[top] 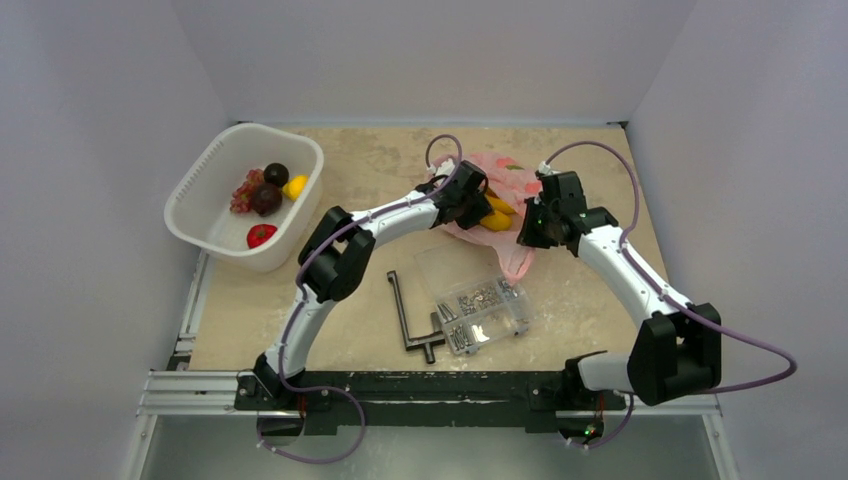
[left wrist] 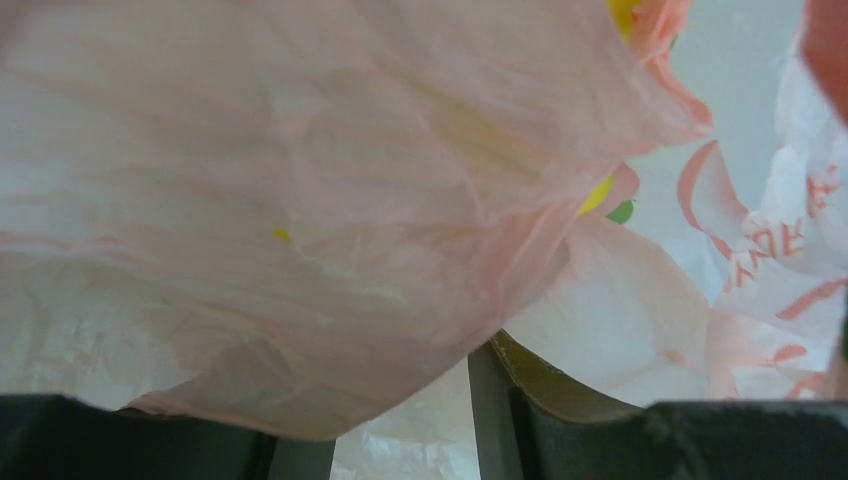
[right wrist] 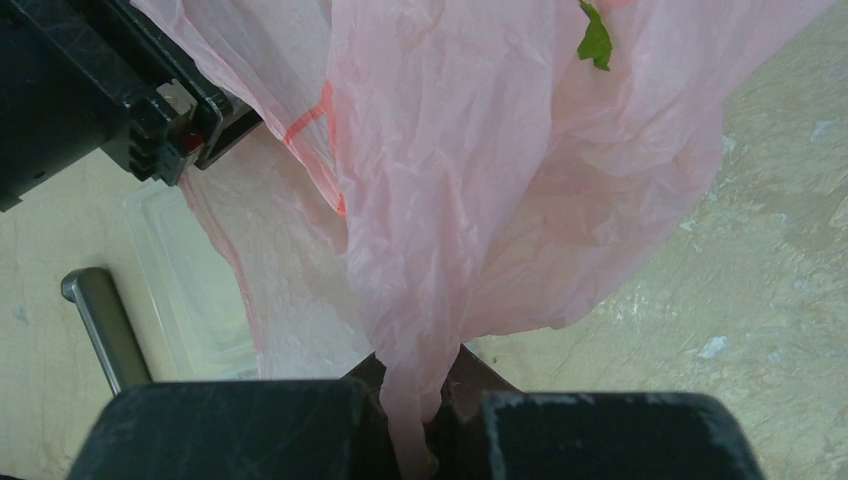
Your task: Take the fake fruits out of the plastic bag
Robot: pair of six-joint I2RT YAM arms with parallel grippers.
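The pink plastic bag (top: 508, 178) lies at the back middle of the table. A yellow banana (top: 497, 213) shows at its mouth. My left gripper (top: 468, 200) is at that mouth, beside the banana. In the left wrist view the bag film (left wrist: 300, 200) fills the frame and bulges between my spread fingers (left wrist: 520, 410); the left gripper (left wrist: 400, 440) is open. My right gripper (top: 535, 225) is shut on a bunched strand of the bag (right wrist: 430, 250) and holds it up, as the right wrist view (right wrist: 415, 425) shows. A green leaf (right wrist: 595, 40) shows through the film.
A white basket (top: 200, 185) at the back left holds a lemon (top: 295, 186), a grape bunch (top: 245, 190), dark purple pieces (top: 270, 185) and a red piece (top: 262, 235). A clear compartment box (top: 480, 305) of screws and a metal crank tool (top: 410, 320) lie in front of the bag.
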